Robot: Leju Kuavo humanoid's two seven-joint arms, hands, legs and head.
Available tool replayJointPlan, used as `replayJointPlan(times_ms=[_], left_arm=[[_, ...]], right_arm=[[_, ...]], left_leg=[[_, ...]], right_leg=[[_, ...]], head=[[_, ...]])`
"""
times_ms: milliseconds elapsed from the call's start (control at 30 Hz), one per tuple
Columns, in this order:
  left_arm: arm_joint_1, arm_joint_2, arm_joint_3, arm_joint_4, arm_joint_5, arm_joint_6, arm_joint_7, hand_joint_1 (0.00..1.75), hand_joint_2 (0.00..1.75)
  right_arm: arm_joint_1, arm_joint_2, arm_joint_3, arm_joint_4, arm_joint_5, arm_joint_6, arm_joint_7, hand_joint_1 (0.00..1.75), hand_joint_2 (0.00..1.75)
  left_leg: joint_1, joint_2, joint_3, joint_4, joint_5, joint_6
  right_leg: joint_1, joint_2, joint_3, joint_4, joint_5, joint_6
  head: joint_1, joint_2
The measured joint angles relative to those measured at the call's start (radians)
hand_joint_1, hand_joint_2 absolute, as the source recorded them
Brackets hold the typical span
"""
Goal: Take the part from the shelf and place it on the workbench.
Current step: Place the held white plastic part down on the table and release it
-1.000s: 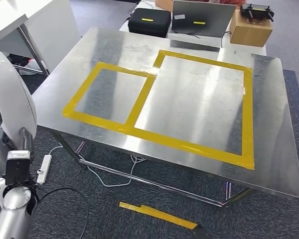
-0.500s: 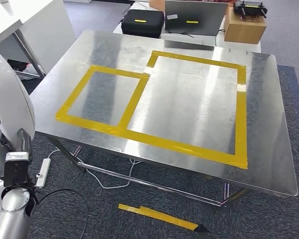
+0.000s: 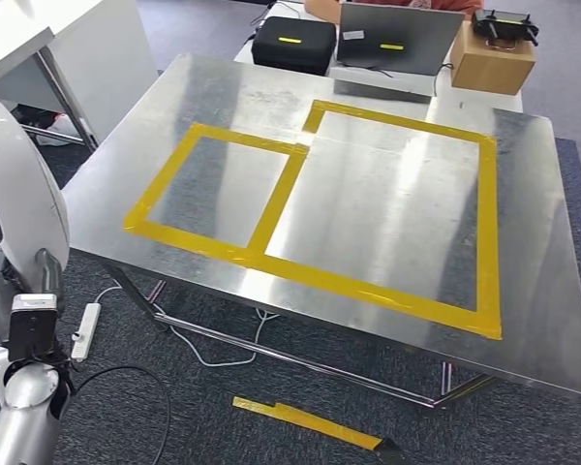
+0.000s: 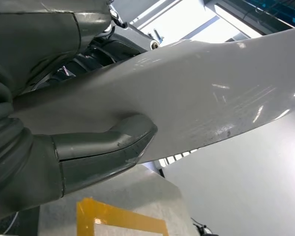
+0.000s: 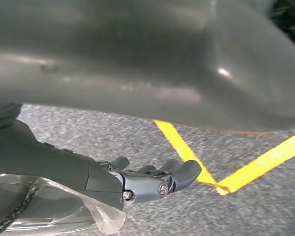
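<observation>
The part (image 3: 15, 194) is a large white curved shell at the left edge of the head view, held up beside my body. In the left wrist view my left hand (image 4: 64, 152) grips the glossy white part (image 4: 213, 98), its thick thumb (image 4: 116, 142) pressed against the part's underside. The steel workbench (image 3: 390, 203) lies ahead, marked with two yellow tape frames (image 3: 273, 208) and bare inside them. My right hand (image 5: 146, 179) hangs over grey carpet with its fingers stretched out and nothing in them.
Behind the workbench stand a black case (image 3: 293, 44), a grey laptop-like lid (image 3: 393, 39) and a cardboard box (image 3: 492, 63). A white table (image 3: 90, 48) stands at the far left. A power strip (image 3: 85, 329), cables and a yellow tape strip (image 3: 302, 418) lie on the carpet.
The whole picture has swung slightly left and then back right, so the camera has moved. My left arm and the white part keep the same place in the picture.
</observation>
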Motion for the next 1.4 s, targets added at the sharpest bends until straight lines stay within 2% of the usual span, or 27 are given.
replayJointPlan(times_ms=[33, 100, 167, 233, 267, 333, 367, 400, 433, 467, 533, 567, 600, 733, 800, 867, 900, 933, 967, 1033, 1067, 1133, 1200, 1267, 1300, 1367, 1400], left_arm=[[0.0, 0.0, 0.0, 0.0, 0.0, 0.0, 0.0, 1.75, 1.75], [-0.001, 0.0, 0.0, 0.0, 0.0, 0.0, 0.0, 1.75, 1.75], [-0.001, 0.001, 0.0, 0.0, 0.0, 0.0, 0.0, 1.75, 1.75], [-0.002, 0.001, 0.0, 0.0, 0.001, 0.0, 0.0, 1.75, 1.75], [-0.003, 0.002, 0.0, 0.0, 0.001, 0.0, 0.0, 1.75, 1.75], [-0.003, 0.002, 0.001, 0.0, 0.002, 0.0, 0.0, 1.75, 1.75], [-0.002, 0.002, 0.001, 0.0, 0.003, 0.0, 0.0, 1.75, 1.75], [0.0, 0.002, 0.001, 0.0, 0.004, 0.0, 0.0, 1.75, 1.75], [0.001, 0.002, 0.001, 0.0, 0.005, 0.0, 0.0, 1.75, 1.75], [0.001, 0.002, 0.001, 0.0, 0.005, 0.0, 0.0, 1.75, 1.75], [0.001, 0.002, 0.001, 0.0, 0.005, 0.0, 0.0, 1.75, 1.75], [0.0, 0.002, 0.001, 0.0, 0.005, 0.0, 0.0, 1.75, 1.75], [-0.001, 0.002, 0.001, 0.0, 0.005, 0.0, 0.0, 1.75, 1.75], [0.0, 0.002, 0.001, 0.0, 0.005, 0.0, 0.001, 1.75, 1.75], [-0.002, 0.002, 0.001, 0.0, 0.005, 0.0, 0.0, 1.75, 1.75], [-0.001, 0.001, 0.001, 0.0, 0.005, 0.0, 0.0, 1.75, 1.75], [0.0, 0.001, 0.001, 0.0, 0.005, 0.0, 0.0, 1.75, 1.75], [0.001, 0.001, 0.001, 0.0, 0.005, 0.0, 0.0, 1.75, 1.75], [0.001, 0.0, 0.001, 0.0, 0.005, 0.0, 0.0, 1.75, 1.75], [0.001, 0.0, 0.001, 0.0, 0.005, 0.0, 0.0, 1.75, 1.75], [0.001, 0.0, 0.001, 0.0, 0.005, 0.0, 0.0, 1.75, 1.75], [0.0, 0.001, 0.001, 0.0, 0.005, 0.0, 0.0, 1.75, 1.75], [0.0, 0.001, 0.001, 0.0, 0.006, 0.0, 0.0, 1.75, 1.75], [-0.001, 0.002, 0.002, -0.001, 0.006, 0.0, 0.0, 1.75, 1.75], [-0.001, 0.003, 0.002, -0.001, 0.006, 0.0, 0.0, 1.75, 1.75], [0.001, 0.003, 0.003, 0.0, 0.007, 0.0, 0.0, 1.75, 1.75], [0.003, 0.003, 0.003, 0.0, 0.007, 0.0, 0.0, 1.75, 1.75]], right_arm=[[-0.002, 0.0, 0.0, 0.0, 0.0, 0.0, 0.0, 0.0, 0.0], [-0.003, 0.0, 0.0, 0.0, 0.0, 0.0, 0.0, 0.0, 0.0], [-0.002, 0.0, 0.0, 0.0, 0.0, 0.0, 0.0, 0.0, 0.0], [-0.001, 0.0, 0.0, 0.0, 0.0, 0.0, 0.0, 0.0, 0.0], [-0.002, 0.0, 0.0, 0.0, 0.0, 0.0, -0.001, 0.0, 0.0], [-0.003, 0.0, -0.001, 0.0, 0.0, 0.0, -0.001, 0.0, 0.0], [-0.003, 0.0, -0.001, 0.0, 0.0, 0.0, -0.001, 0.0, 0.0], [-0.002, 0.0, -0.001, 0.0, 0.0, 0.0, 0.0, 0.0, 0.0], [-0.002, 0.0, -0.001, 0.0, 0.0, 0.0, 0.0, 0.0, 0.0], [-0.001, 0.0, 0.0, 0.0, 0.0, 0.0, 0.0, 0.0, 0.0], [-0.002, 0.0, 0.0, 0.0, 0.0, 0.0, -0.001, 0.0, 0.0], [-0.003, 0.0, 0.0, 0.0, 0.0, 0.0, -0.001, 0.0, 0.0], [-0.003, 0.0, -0.001, 0.0, 0.0, 0.0, 0.0, 0.0, 0.0], [-0.004, 0.0, 0.0, 0.0, 0.0, 0.0, 0.0, 0.0, 0.0], [-0.004, 0.0, 0.0, 0.0, 0.0, 0.0, 0.0, 0.0, 0.0], [-0.003, 0.001, 0.0, 0.0, 0.0, 0.0, 0.0, 0.0, 0.0], [-0.001, 0.001, 0.0, 0.0, 0.0, 0.0, 0.0, 0.0, 0.0], [0.0, 0.001, 0.0, 0.0, 0.0, 0.0, 0.0, 0.0, 0.0], [0.001, 0.001, 0.0, 0.0, 0.0, 0.0, 0.0, 0.0, 0.0], [-0.001, 0.001, 0.0, 0.0, 0.0, 0.0, 0.0, 0.0, 0.0], [-0.002, 0.001, 0.0, 0.0, 0.0, 0.0, 0.0, 0.0, 0.0], [-0.003, 0.001, 0.0, 0.0, 0.001, 0.0, 0.0, 0.0, 0.0], [-0.001, 0.001, 0.0, 0.0, 0.001, 0.0, 0.0, 0.0, 0.0], [-0.001, 0.001, 0.0, 0.0, 0.001, 0.0, -0.001, 0.0, 0.0], [-0.001, 0.001, 0.0, 0.0, 0.001, -0.001, -0.001, 0.0, 0.0], [-0.002, 0.0, 0.0, 0.0, 0.001, -0.001, -0.001, 0.0, 0.0], [-0.002, 0.0, 0.0, 0.0, 0.001, -0.001, -0.001, 0.0, 0.0]], left_leg=[[-0.002, -0.001, 0.002, 0.002, -0.004, -0.004], [-0.006, -0.001, 0.002, 0.004, -0.008, -0.013], [-0.005, -0.002, 0.002, 0.004, -0.01, -0.023], [-0.003, 0.0, -0.005, 0.025, -0.026, -0.034], [-0.001, 0.0, -0.021, 0.063, -0.048, -0.04], [0.002, 0.001, -0.08, 0.187, -0.106, -0.048], [0.003, 0.001, -0.112, 0.248, -0.126, -0.05], [0.004, 0.001, -0.131, 0.282, -0.129, -0.052], [0.004, 0.001, -0.135, 0.28, -0.111, -0.051], [0.004, 0.002, -0.119, 0.238, -0.077, -0.05], [0.002, 0.002, -0.06, 0.104, -0.006, -0.043], [0.001, 0.003, -0.036, 0.052, 0.011, -0.038], [-0.001, 0.002, -0.024, 0.023, 0.015, -0.034], [0.0, 0.001, -0.015, 0.003, 0.01, -0.013], [0.002, 0.002, -0.01, -0.003, 0.011, -0.003], [0.0, 0.002, -0.009, -0.003, 0.008, 0.003], [-0.002, 0.002, -0.008, -0.003, 0.006, 0.004], [-0.002, 0.001, -0.006, -0.002, 0.004, 0.005], [-0.002, 0.001, -0.002, -0.002, 0.001, 0.004], [-0.004, 0.0, 0.006, 0.0, -0.007, -0.001], [-0.006, 0.0, 0.008, 0.002, -0.011, -0.005], [-0.009, -0.001, 0.007, 0.004, -0.015, -0.014], [-0.007, 0.0, 0.008, 0.004, -0.018, -0.024], [-0.005, 0.001, -0.004, 0.039, -0.042, -0.036], [-0.003, 0.001, -0.025, 0.085, -0.065, -0.041], [0.001, 0.002, -0.092, 0.216, -0.116, -0.048], [0.002, 0.002, -0.121, 0.265, -0.127, -0.05]], right_leg=[[0.0, 0.0, 0.035, -0.072, 0.03, -0.003], [0.002, 0.001, 0.073, -0.143, 0.045, -0.009], [0.002, 0.002, 0.079, -0.15, 0.041, -0.018], [0.0, 0.002, 0.084, -0.156, 0.042, -0.029], [-0.002, 0.001, 0.088, -0.158, 0.042, -0.034], [-0.002, 0.001, 0.092, -0.158, 0.039, -0.041], [-0.002, 0.001, 0.094, -0.158, 0.037, -0.043], [-0.001, 0.001, 0.096, -0.158, 0.035, -0.043], [-0.001, 0.001, 0.099, -0.158, 0.033, -0.043], [-0.001, 0.001, 0.103, -0.158, 0.031, -0.042], [0.0, 0.003, 0.112, -0.157, 0.024, -0.035], [0.002, 0.003, 0.113, -0.156, 0.021, -0.031], [0.003, 0.003, 0.113, -0.156, 0.019, -0.025], [0.002, 0.0, 0.107, -0.148, 0.006, -0.004], [0.001, 0.001, 0.064, -0.065, -0.039, 0.002], [0.0, 0.001, -0.009, 0.069, -0.089, 0.004], [0.0, 0.001, -0.037, 0.114, -0.096, 0.005], [0.0, 0.001, -0.048, 0.122, -0.082, 0.004], [0.0, 0.001, -0.039, 0.09, -0.049, 0.003], [0.001, 0.001, 0.017, -0.04, 0.024, -0.004], [0.002, 0.001, 0.045, -0.098, 0.043, -0.008], [0.004, 0.002, 0.071, -0.144, 0.043, -0.015], [0.004, 0.002, 0.076, -0.15, 0.042, -0.023], [0.0, 0.002, 0.085, -0.156, 0.041, -0.034], [-0.002, 0.002, 0.089, -0.158, 0.04, -0.039], [-0.001, 0.001, 0.096, -0.159, 0.034, -0.045], [-0.001, 0.001, 0.099, -0.158, 0.031, -0.046]], head=[[0.0, 0.0], [-0.001, 0.0], [-0.002, 0.0], [-0.003, 0.0], [-0.004, 0.0], [-0.007, 0.0], [-0.006, 0.0], [-0.007, 0.0], [-0.007, 0.0], [-0.007, 0.0], [-0.006, 0.0], [-0.006, 0.0], [-0.005, 0.0], [-0.004, 0.0], [0.0, 0.0], [0.002, 0.0], [0.002, 0.0], [0.002, 0.0], [0.002, 0.0], [0.002, 0.0], [0.002, 0.0], [0.001, 0.0], [0.001, 0.0], [-0.002, 0.0], [-0.003, 0.0], [-0.004, 0.0], [-0.004, 0.0]])
